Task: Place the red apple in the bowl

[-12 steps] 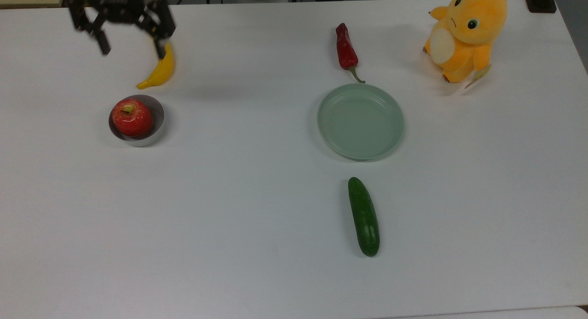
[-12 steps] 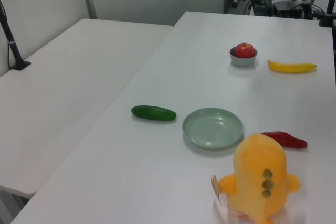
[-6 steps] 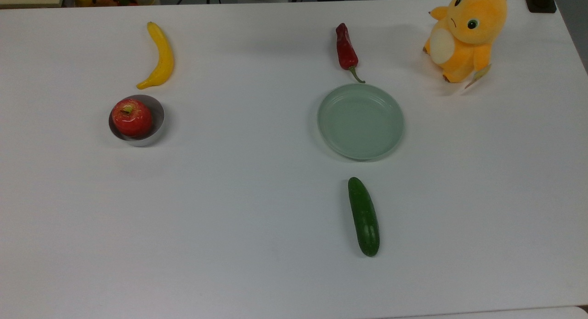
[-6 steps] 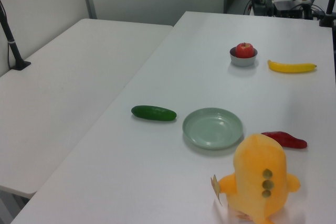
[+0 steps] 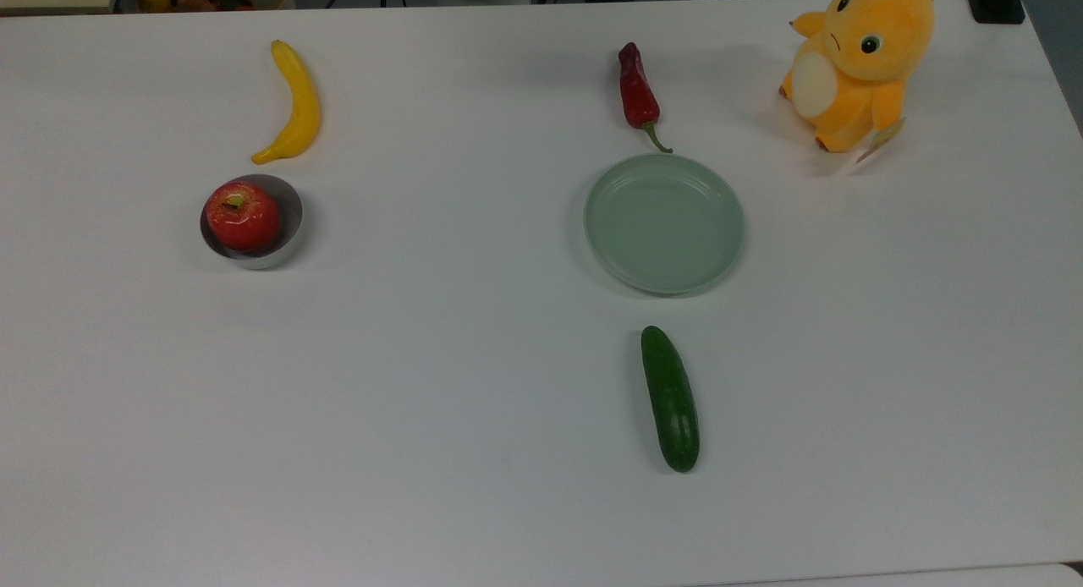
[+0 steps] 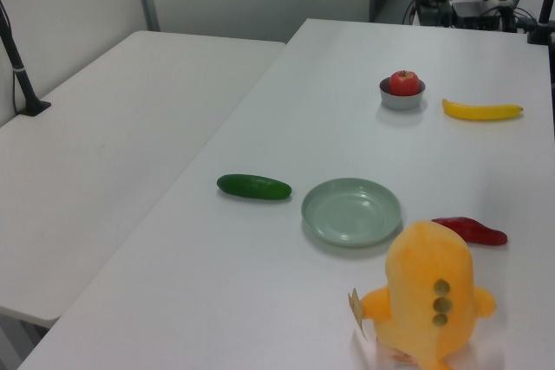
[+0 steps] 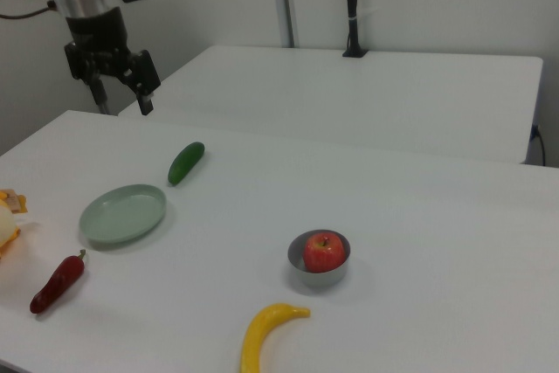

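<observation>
Where the white table [image 5: 474,384] is seen in the top view, every item lies apart from its neighbours. The arm is seen in the right view, raised high above the table's far left corner; its gripper [image 7: 122,91] hangs with the two fingers spread apart and nothing between them, well away from all items. An orange plush toy [image 5: 854,63] is set upright at the top view's upper right. A pale-green plate [image 5: 664,223] is placed near the middle, bare. A green cucumber [image 5: 670,398] is laid lengthwise below the plate in the top view, a dark red chili pepper [image 5: 636,86] above it, stem tip close to the plate's rim. A yellow banana [image 5: 292,103] is laid at the top view's upper left. Just below it the bowl [image 5: 289,223] is found, light grey; the red apple [image 5: 243,216] is seated inside it, stem dimple upward, filling most of it.
</observation>
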Available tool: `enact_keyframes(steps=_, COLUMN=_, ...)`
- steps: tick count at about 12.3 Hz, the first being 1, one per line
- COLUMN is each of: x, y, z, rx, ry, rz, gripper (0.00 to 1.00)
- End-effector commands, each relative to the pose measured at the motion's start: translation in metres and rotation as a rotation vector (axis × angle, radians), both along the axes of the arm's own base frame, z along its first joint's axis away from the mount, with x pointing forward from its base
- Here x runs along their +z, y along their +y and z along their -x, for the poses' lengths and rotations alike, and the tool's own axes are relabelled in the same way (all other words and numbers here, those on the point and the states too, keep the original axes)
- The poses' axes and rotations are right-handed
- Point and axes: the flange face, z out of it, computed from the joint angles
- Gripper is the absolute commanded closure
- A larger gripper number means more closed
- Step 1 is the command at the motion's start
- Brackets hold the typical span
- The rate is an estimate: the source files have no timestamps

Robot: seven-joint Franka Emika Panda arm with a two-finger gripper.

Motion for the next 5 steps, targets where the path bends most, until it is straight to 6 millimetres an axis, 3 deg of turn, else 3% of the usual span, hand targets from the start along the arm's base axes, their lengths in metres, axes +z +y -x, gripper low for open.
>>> enact_keyframes(steps=1, x=-0.0199, y=0.0037, z=-0.0248, rx=0.012, ry=-0.043, rz=-0.015, gripper=0.0)
enact_keyframes(steps=5, x=-0.0211, y=0.006, z=-0.0237, rx=0.016, ry=-0.033, rz=-0.002, gripper=0.0)
